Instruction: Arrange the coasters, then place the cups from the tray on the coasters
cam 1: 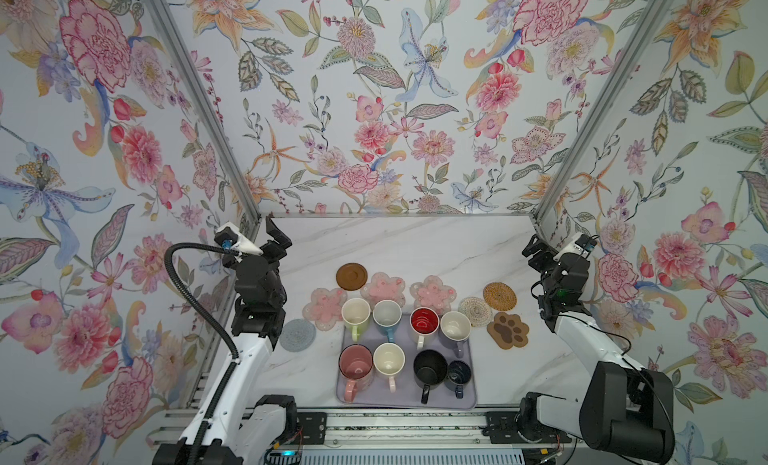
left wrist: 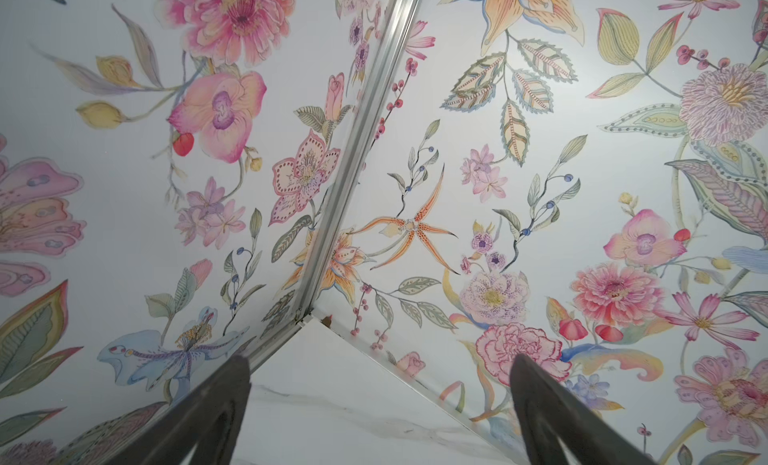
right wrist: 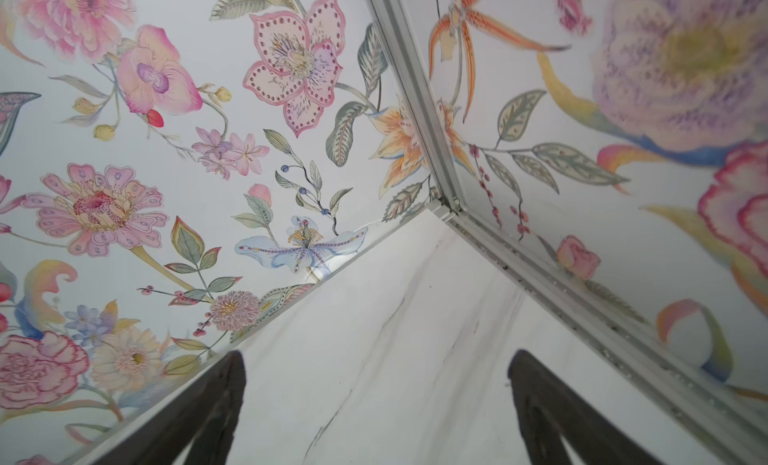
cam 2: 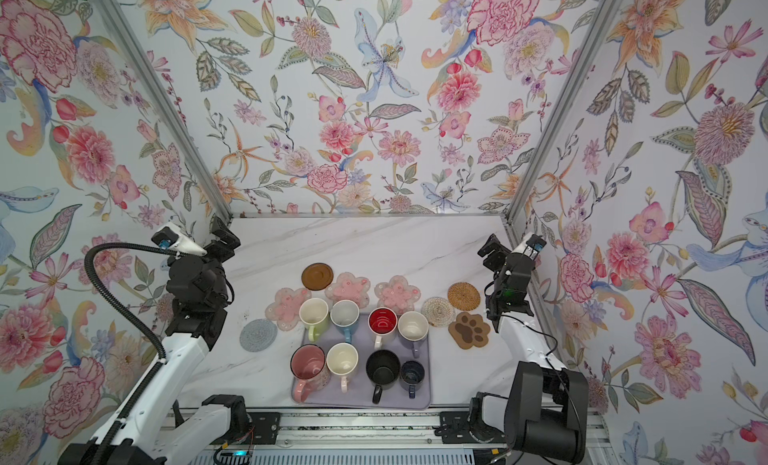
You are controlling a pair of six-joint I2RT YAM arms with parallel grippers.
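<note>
Several cups stand in two rows on the lavender tray (cam 1: 406,398) in both top views: lime-green (cam 1: 355,313), blue (cam 1: 387,315), red-inside white (cam 1: 424,320) and lavender (cam 1: 455,326) behind; pink (cam 1: 355,362), cream (cam 1: 388,359), black (cam 1: 430,369) and navy (cam 1: 459,373) in front. Coasters ring the tray's far side: grey round (cam 1: 297,335), brown disc (cam 1: 351,276), three pink flowers (cam 1: 383,288), two woven rounds (cam 1: 499,295), brown paw (cam 1: 508,330). My left gripper (cam 1: 276,238) (left wrist: 380,371) and right gripper (cam 1: 536,251) (right wrist: 376,367) hang open and empty near the back corners, away from everything.
Floral walls with aluminium corner posts (cam 1: 199,101) close in the marble table (cam 1: 407,242) on three sides. A metal rail (cam 1: 407,425) with both arm bases runs along the front edge. Each wrist view faces a back corner of the table.
</note>
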